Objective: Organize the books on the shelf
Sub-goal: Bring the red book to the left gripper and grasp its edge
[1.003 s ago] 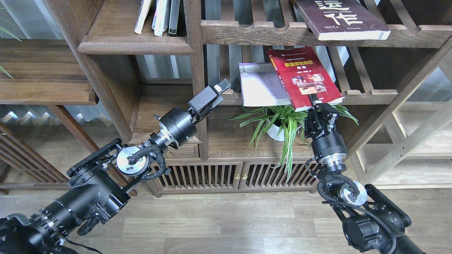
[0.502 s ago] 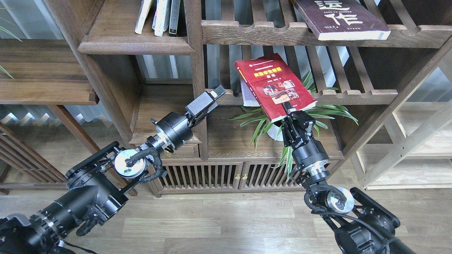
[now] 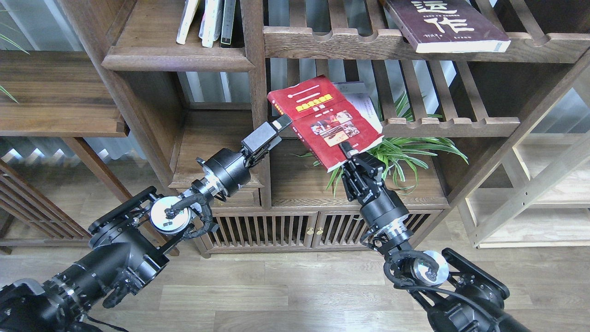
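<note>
1. Two arms are up in front of the bookcase, and my right gripper [image 3: 346,152] is pinching the lower edge of the red book [image 3: 325,122], holding it tilted in the air ahead of the slatted rack [image 3: 449,125].
2. Beside it, my left gripper [image 3: 282,123] has its tip just at the red book's left edge; its fingers are spread, but I cannot tell whether it touches the cover.
3. Behind the red book, the white book [image 3: 364,103] lies on the slatted rack with only its upper right part showing, and the maroon book [image 3: 445,23] lies on the upper rack [image 3: 332,42], overhanging its front rail.
4. For this step, as I judge it, I bring the red book left to my open left gripper, to hand it over.
5. To do that well, I keep the pinch firm, bring the book's edge between the left fingers, and let go only once they have closed on it.
6. Compared with a second ago, the red book has come off the white one and travelled left, with my right wrist swinging left under it.
7. Meanwhile the left gripper has dropped a little, and the white book is now mostly hidden.
</note>
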Motion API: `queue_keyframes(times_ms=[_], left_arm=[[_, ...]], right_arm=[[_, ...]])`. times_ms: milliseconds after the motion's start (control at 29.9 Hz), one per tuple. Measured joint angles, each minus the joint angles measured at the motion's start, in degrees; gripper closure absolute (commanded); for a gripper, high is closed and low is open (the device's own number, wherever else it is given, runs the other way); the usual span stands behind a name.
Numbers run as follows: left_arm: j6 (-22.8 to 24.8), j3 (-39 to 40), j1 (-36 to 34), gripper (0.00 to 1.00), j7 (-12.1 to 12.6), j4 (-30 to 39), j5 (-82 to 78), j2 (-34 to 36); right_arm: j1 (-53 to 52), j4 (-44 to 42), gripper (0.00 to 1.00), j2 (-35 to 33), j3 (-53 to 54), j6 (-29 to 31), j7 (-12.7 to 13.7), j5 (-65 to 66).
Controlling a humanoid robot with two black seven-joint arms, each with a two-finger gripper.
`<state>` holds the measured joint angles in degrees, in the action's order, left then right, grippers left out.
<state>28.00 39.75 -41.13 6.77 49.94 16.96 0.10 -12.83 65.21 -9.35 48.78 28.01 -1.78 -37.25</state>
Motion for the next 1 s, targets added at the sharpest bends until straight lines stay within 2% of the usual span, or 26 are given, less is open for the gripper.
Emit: queue_keyframes(times_ms=[602, 736, 1003], left_arm=[[0.00, 0.24, -0.01, 0.03, 0.01, -0.35, 0.21, -0.10], [0.00, -0.23, -0.01, 0.16, 0.07, -0.34, 0.03, -0.10], [0.00, -0.37, 0.22, 0.52, 0.03, -0.20, -0.13, -0.10]], right_arm=[[-0.18, 1.21, 0.97, 2.57, -3.06, 0.00, 2.40, 2.12], [-0.08, 1.22, 0.96, 2.59, -3.08, 0.00, 2.47, 2.25], [-0.08, 1.23, 0.96, 2.59, -3.00, 0.00, 2.50, 2.36]])
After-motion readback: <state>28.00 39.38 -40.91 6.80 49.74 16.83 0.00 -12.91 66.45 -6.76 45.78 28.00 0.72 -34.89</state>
